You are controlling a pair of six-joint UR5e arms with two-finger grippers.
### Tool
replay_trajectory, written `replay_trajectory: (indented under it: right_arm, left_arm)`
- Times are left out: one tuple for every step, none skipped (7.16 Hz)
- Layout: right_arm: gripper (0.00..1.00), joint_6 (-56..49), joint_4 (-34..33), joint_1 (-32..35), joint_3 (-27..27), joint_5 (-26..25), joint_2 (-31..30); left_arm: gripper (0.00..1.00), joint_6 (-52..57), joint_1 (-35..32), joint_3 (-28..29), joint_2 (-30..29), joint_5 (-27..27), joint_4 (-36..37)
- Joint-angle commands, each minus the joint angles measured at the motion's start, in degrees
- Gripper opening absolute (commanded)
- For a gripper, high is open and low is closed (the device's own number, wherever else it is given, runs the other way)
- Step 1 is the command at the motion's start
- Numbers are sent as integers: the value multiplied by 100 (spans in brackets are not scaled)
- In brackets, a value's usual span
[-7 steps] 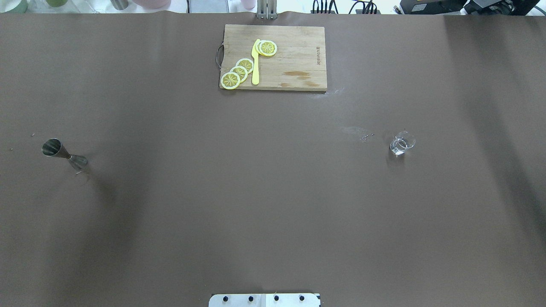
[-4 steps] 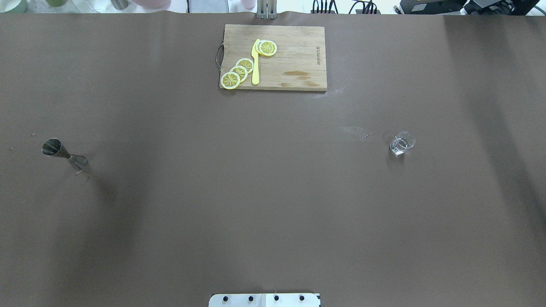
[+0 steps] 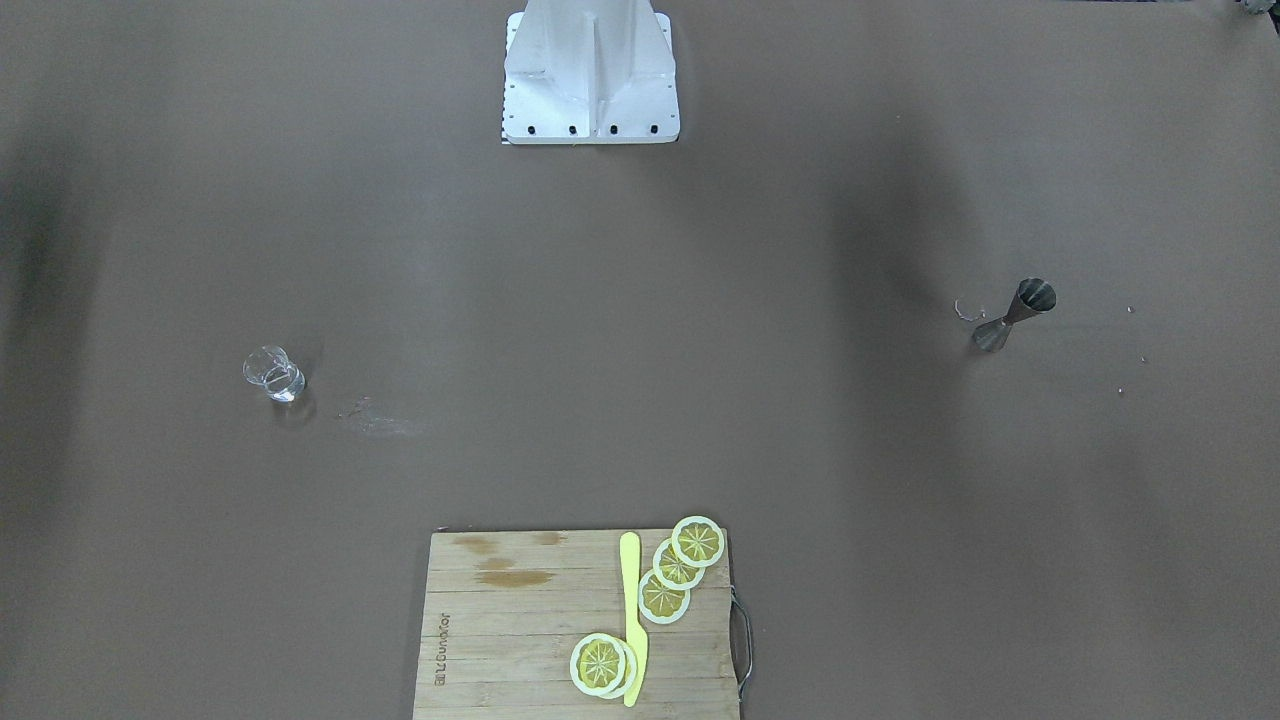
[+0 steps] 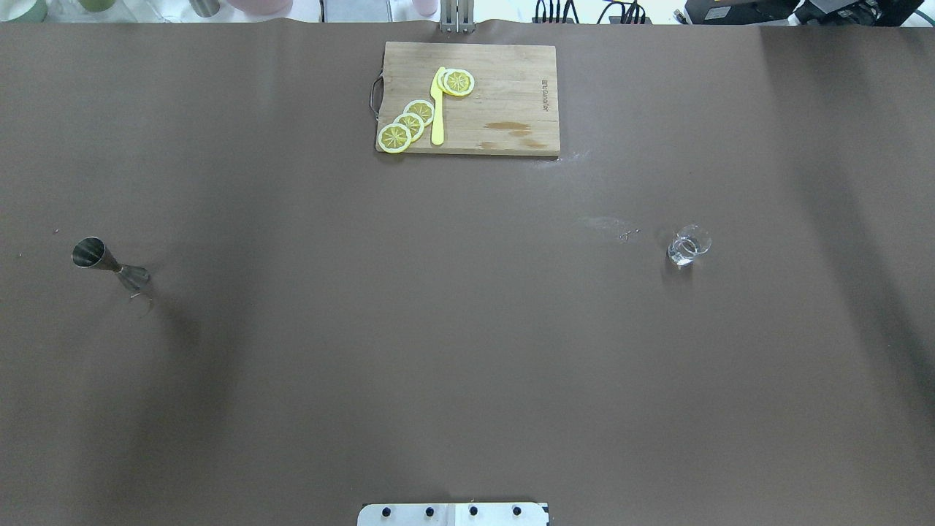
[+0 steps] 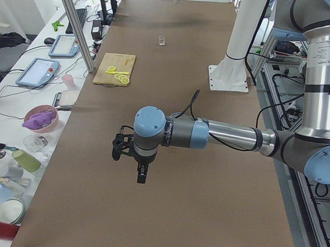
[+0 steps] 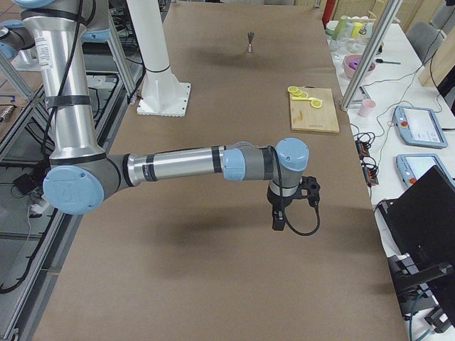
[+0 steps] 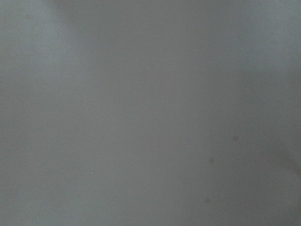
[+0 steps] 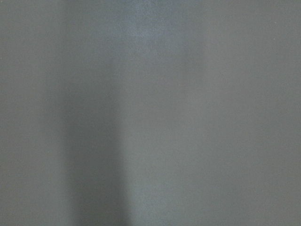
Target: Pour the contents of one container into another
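The steel jigger stands upright on the brown table at the left, also seen in the front-facing view and far off in the right side view. The clear glass tumbler stands at the right, small and distant in the left side view. Neither gripper appears in the overhead or front views. My left gripper hangs fingers-down above bare table, seen only from the side; so does my right gripper. I cannot tell whether either is open or shut. Both wrist views show only plain table.
A wooden cutting board at the far middle carries several lemon slices and a yellow knife. The robot's white base stands at the near edge. A side bench holds bowls, cups and tablets.
The jigger, glass and board stay where they were. Only the soft shadows on the table cover shift a little.
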Motion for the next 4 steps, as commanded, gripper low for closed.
replay_trajectory:
  right_arm:
    - [100,9,30,-39,37,216,158]
    - [100,-8,39,-40,20,296,90]
    - [100,-26,39,-40,-6,279,63]
    - [100,9,39,-31,98,305,63]
  left_arm:
    - [98,-6,2,100,5,10,4]
    - [98,-6,2,118,5,19,4]
    - [98,2,2,110,5,19,-5]
    - [98,-6,-7,101,14,-16,-5]
